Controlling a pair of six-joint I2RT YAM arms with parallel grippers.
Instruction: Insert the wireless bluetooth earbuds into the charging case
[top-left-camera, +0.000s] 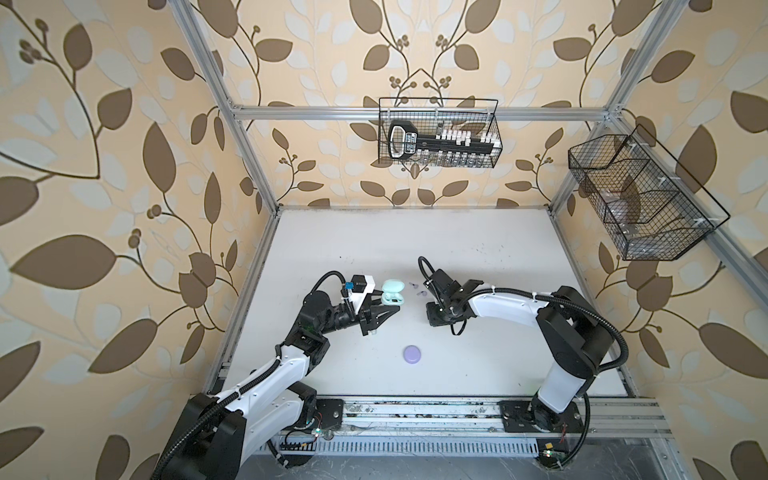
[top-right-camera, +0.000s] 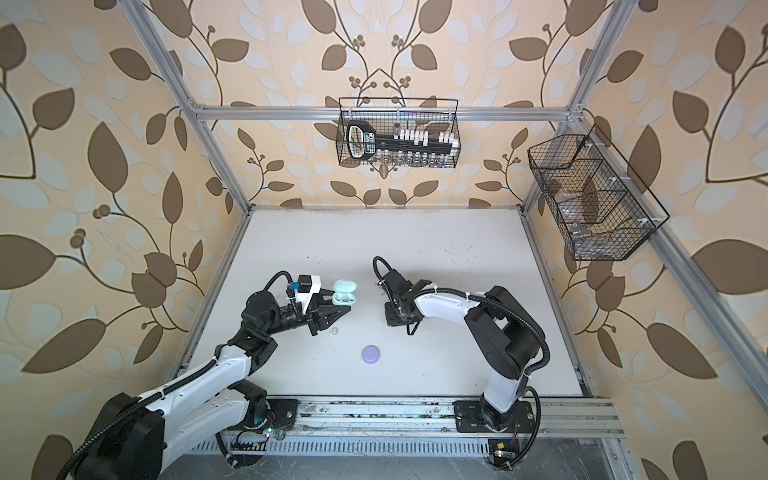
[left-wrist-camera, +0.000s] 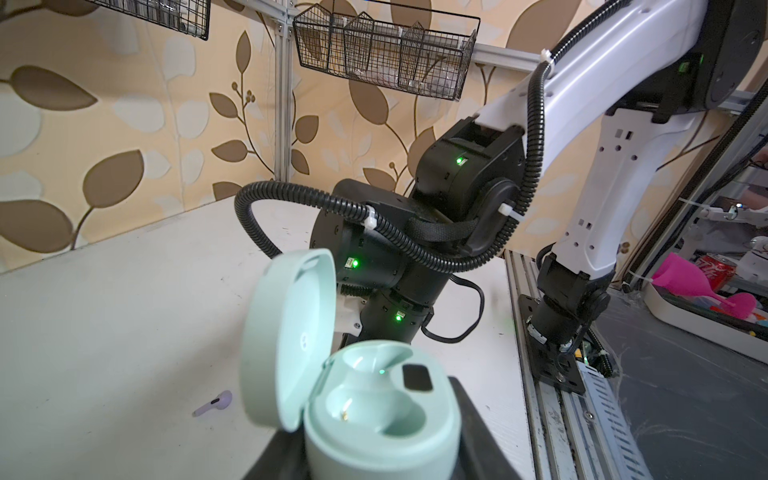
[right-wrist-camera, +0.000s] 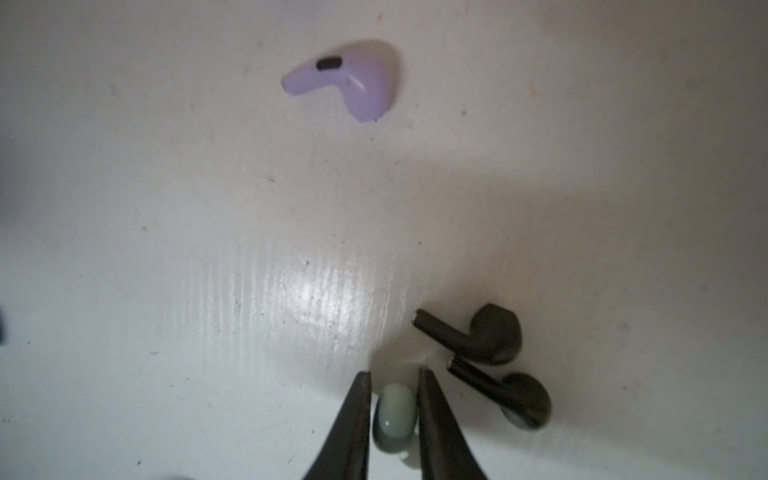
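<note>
black earbuds (right-wrist-camera: 494, 336) beside mint earbud (right-wrist-camera: 392, 411), lilac earbud (right-wrist-camera: 353, 79) apart

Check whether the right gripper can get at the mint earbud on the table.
Likely yes: the right gripper hugs the mint earbud from both sides; the black earbuds lie beside one finger, not between.

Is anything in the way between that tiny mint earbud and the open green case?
Nothing visible blocks it. The right gripper is closing on the mint earbud; the mint case, in the left gripper, stands open, wells empty. Only lilac earbuds lie flat between them.
</note>
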